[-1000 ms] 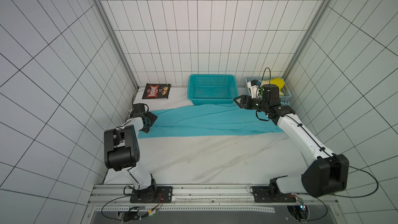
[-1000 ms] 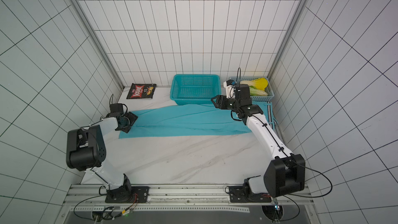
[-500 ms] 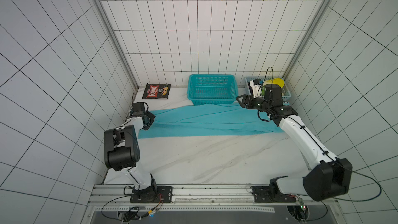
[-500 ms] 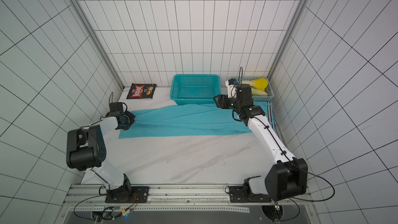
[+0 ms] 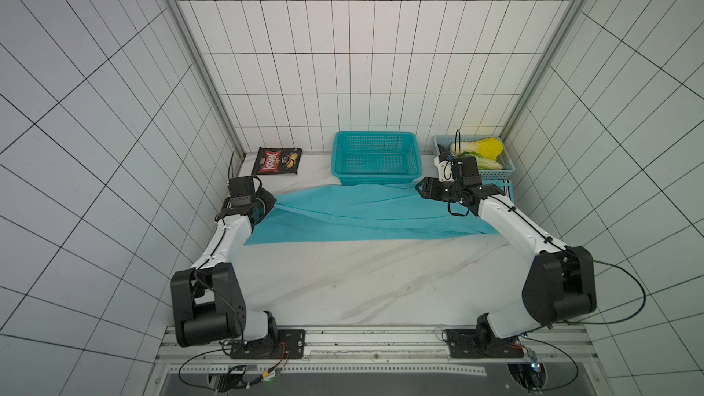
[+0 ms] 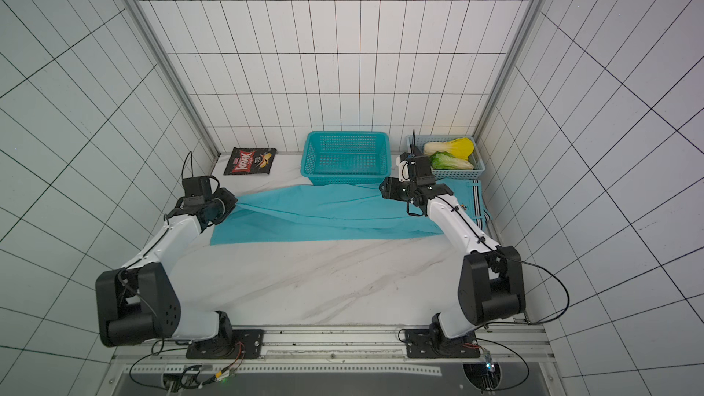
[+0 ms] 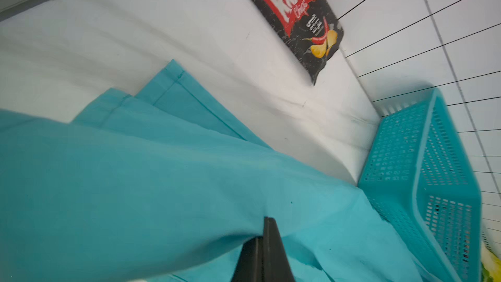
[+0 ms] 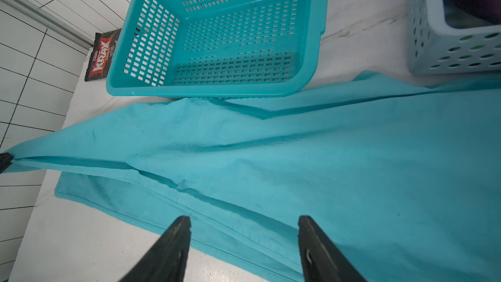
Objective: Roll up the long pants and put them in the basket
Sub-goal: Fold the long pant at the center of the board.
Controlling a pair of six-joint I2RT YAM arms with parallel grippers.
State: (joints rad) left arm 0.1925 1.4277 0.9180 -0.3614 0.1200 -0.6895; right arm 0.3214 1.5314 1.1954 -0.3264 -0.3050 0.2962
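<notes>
Your left gripper [image 5: 269, 203] clamps one pair of turquoise cloth long pants [image 5: 362, 217], stretched across the white table [image 5: 362, 283].
Hems [image 5: 256, 236] point left, striped waistband [image 6: 476, 200] right. Behind: one black chip bag [image 5: 277, 161] and two perforated plastic baskets, teal basket [image 5: 375, 180] and pale blue basket [image 5: 495, 174]. Your right gripper [image 8: 244, 221] hangs agape.

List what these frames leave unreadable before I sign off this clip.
- Left tool: its pinch point on the turquoise cloth long pants is buried under a fold in the left wrist view; in both top views the wrist blocks it.
- Black-and-white striped waistband: button too small to tell in a top view.
- Pale blue perforated basket: cut by the right wrist view's edge; contents unreadable there.
</notes>
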